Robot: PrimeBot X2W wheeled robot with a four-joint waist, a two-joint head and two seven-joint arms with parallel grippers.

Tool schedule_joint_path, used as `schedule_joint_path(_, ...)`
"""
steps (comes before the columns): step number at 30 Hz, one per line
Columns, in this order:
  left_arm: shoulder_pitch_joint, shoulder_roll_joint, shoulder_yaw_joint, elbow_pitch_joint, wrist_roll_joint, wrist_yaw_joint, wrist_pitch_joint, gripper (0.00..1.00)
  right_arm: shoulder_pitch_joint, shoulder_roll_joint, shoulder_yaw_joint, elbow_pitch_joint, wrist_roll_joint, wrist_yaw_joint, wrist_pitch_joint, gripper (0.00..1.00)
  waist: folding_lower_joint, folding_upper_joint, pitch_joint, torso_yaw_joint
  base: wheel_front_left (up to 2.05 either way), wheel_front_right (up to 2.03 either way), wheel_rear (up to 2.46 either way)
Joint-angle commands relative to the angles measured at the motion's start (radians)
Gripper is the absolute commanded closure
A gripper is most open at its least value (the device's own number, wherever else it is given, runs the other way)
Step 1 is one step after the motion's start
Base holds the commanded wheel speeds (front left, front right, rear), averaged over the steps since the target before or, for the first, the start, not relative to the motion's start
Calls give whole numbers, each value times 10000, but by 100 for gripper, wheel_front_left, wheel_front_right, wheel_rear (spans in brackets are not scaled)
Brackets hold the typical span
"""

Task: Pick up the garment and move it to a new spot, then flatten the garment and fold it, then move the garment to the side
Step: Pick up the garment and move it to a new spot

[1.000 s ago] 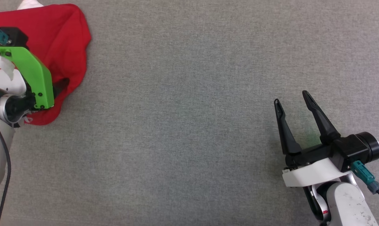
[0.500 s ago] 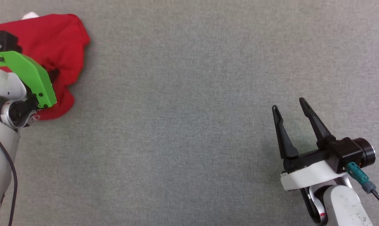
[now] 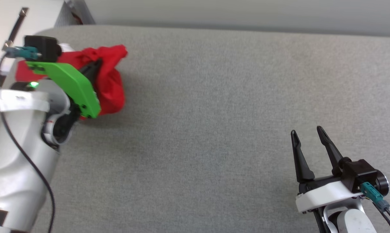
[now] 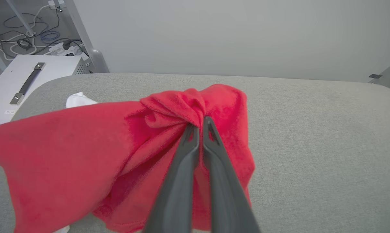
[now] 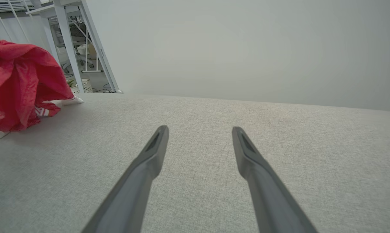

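The red soft-knit T-shirt (image 4: 85, 155) is gathered into a peaked bunch near the far left corner of the grey fabric-covered table (image 3: 214, 129). In the right wrist view the T-shirt (image 5: 17, 81) hangs in folds from its raised top, and its lower edges, with a white sleeve and red-and-white striped trim, rest on the table. A second ago it lay flatter and wider on the cloth.

The left gripper (image 4: 197, 124) has its two dark fingers pressed together on a pinch of the red fabric at the top of the bunch; a second ago its jaws were spread.

The right gripper (image 3: 306, 131) hovers over bare cloth near the near right corner, well apart from the T-shirt, fingers spread as before.

The head camera has tilted since then, so the table's far edge, the pale wall and a white box with a metal handle (image 3: 7, 22) beyond the left corner now show.
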Motion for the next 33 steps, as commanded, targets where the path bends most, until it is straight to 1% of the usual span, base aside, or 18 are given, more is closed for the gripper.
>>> schedule_joint_path(1, 230, -155, -96, -264, 129, 103, -84, 100, 132, 42, -64, 49, 69, -9, -60, 0, 0, -1, -861, -104, 0, 0, 0)
schedule_joint_path(4, 577, -396, -340, -844, 198, 228, -113, 100, 271, 58, -238, 93, 89, -9, -72, 0, 0, -1, -1167, -329, 0, 0, 0)
schedule_joint_path(5, 821, -736, -584, -1278, 167, 283, -100, 100, 382, 65, -481, 137, 87, -9, -79, 0, 0, -1, -1393, -583, 0, 0, 0)
schedule_joint_path(7, 936, -1041, -818, -1528, 198, 303, -121, 100, 445, 68, -676, 134, 70, -9, -83, 0, 0, -1, -1478, -771, 0, 0, 0)
schedule_joint_path(10, 1145, -1710, -1360, -1761, 271, 314, -124, 100, 514, 70, -981, 127, 65, -9, -87, 0, 0, -1, -1530, -1071, 0, 0, 0)
schedule_joint_path(15, 1359, -2922, -2276, -1600, 424, 292, -217, 100, 599, 72, -1382, 68, 15, -9, -86, 0, 0, -1, -1485, -1590, 0, 0, 0)
schedule_joint_path(18, 1452, -3732, -2940, -1257, 542, 178, -284, 100, 601, 72, -1693, 20, -65, -9, -72, 0, 0, -1, -1395, -1899, 0, 0, 0)
schedule_joint_path(20, 1521, -4121, -3366, -1013, 551, 88, -308, 100, 567, 72, -1916, -19, -106, -9, -60, 0, 0, -1, -1306, -2082, 0, 0, 0)
schedule_joint_path(24, 1638, -4499, -4325, -559, 590, -35, -361, 100, 473, 73, -2214, -94, -104, -9, -18, 0, 0, -1, -1098, -2369, 0, 0, 0)
schedule_joint_path(27, 1797, -4578, -4984, -206, 445, -78, -374, 100, 441, 73, -2250, -106, -70, -9, -8, 0, 0, -1, -944, -2473, 0, 0, 0)
schedule_joint_path(31, 1806, -4594, -5703, 269, 342, 13, -881, 100, 383, 73, -2102, -24, 34, -9, -9, 0, 0, -1, -738, -2537, 0, 0, 0)
schedule_joint_path(32, 1796, -4595, -5876, 464, 306, 54, -959, 96, 369, 73, -2030, 21, 61, -9, -12, 0, 0, -1, -697, -2522, 0, 0, 0)
schedule_joint_path(33, 1759, -4595, -6024, 667, 300, 105, -1039, 56, 356, 73, -1979, 61, 78, -9, -16, 0, 0, -1, -655, -2492, 0, 0, 0)
